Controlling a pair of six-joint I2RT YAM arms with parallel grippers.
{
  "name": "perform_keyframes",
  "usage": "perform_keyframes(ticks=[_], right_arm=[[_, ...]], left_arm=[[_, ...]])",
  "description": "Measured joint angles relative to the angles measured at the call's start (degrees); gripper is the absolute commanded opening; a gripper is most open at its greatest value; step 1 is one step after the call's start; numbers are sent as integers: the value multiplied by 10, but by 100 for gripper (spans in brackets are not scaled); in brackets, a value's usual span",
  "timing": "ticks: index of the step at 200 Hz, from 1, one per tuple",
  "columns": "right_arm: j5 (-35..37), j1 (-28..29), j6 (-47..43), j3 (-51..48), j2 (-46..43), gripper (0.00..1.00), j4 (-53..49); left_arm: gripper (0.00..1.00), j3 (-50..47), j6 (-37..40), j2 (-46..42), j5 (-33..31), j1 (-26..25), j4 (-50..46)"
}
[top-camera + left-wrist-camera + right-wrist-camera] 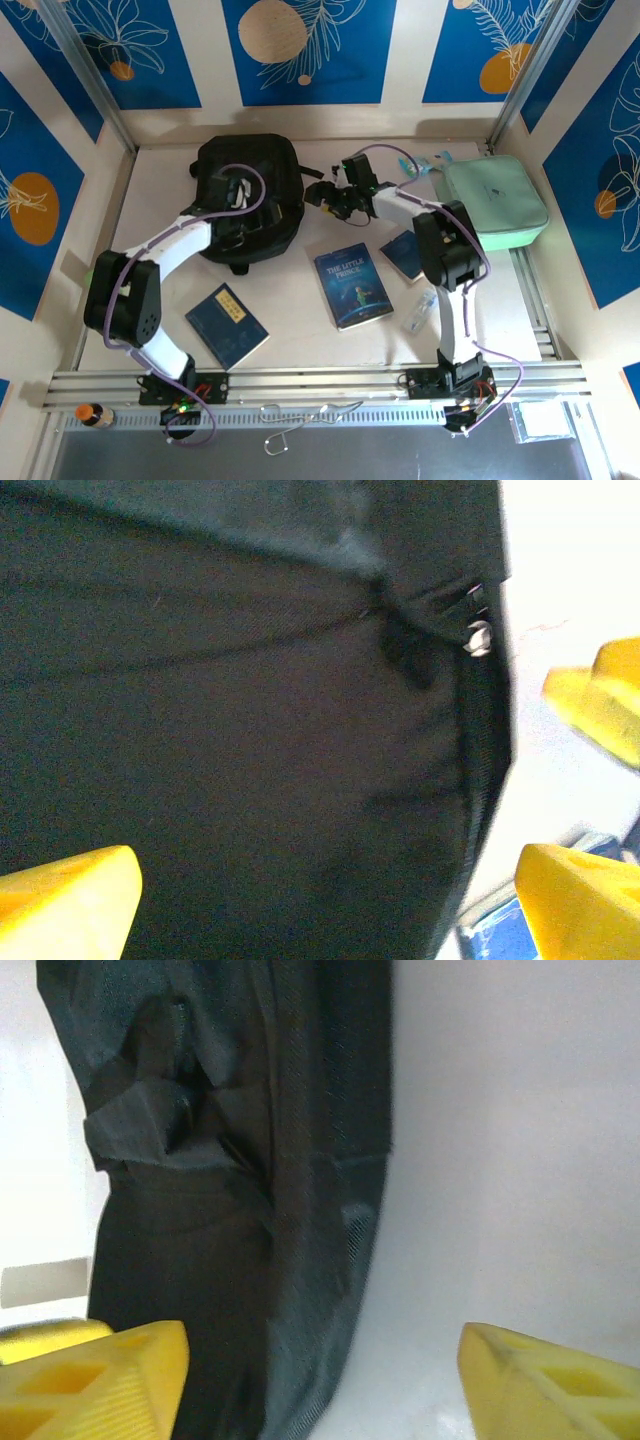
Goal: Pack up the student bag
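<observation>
While the bag [275, 160] is lying flat toward the far left corner of the desk [300, 335], the left tool [237, 195] is hanging directly over its middle. Its yellow fingers [65, 905] are standing wide apart, with plain black fabric filling most of the gap between them, and they are gripping nothing. A small metal fitting [478, 637] is showing on the bag's seam just past that gap.

The right tool [332, 197] is sitting just beside the bag's right edge, toward the far edge of the desk. Its fingers [110, 1380] are also standing apart. The bag's side and a folded strap [150, 1125] are lying in the gap close to the left finger, and bare desk is taking up the rest. Neither finger is pressing on anything that can be seen.

A mint case [495, 205] is lying in the far right corner. A Little Prince book [352, 285] is lying near the middle of the desk, and a dark book [227, 325] is lying toward the near left. A smaller blue book [403, 257] is lying between the Little Prince book and the case, partly under the right arm. A small clear item [420, 310], too small to identify, is lying beside that arm.
</observation>
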Motion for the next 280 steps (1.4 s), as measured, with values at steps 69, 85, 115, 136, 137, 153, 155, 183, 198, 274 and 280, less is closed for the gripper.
perform_keyframes(ticks=[69,85,115,136,137,153,155,183,198,274,280], right_arm=[[-13,0,9,167,129,17,-53],[-13,0,10,167,131,8,-56],[-13,-1,9,154,127,0,-49],[-13,-3,9,103,104,0,-30],[-13,-3,9,98,102,0,-29],[-9,-5,11,34,63,0,-10],[-8,-5,11,23,55,0,-8],[7,-10,17,-106,-32,0,29],[6,-13,23,-157,-63,0,48],[0,-22,46,-206,-84,0,87],[-1,-22,48,-206,-84,0,88]], left_arm=[[90,-10,-48,0,41,0,36],[86,-10,-55,2,53,0,43],[81,0,-67,24,78,-2,45],[77,17,-73,46,92,-5,46],[77,18,-73,47,93,-6,46],[73,29,-79,57,101,-11,46],[73,30,-80,58,102,-12,47],[68,45,-97,71,115,-29,56],[66,47,-105,76,116,-39,60],[49,63,-155,105,99,-103,61],[46,67,-159,109,98,-105,61]])
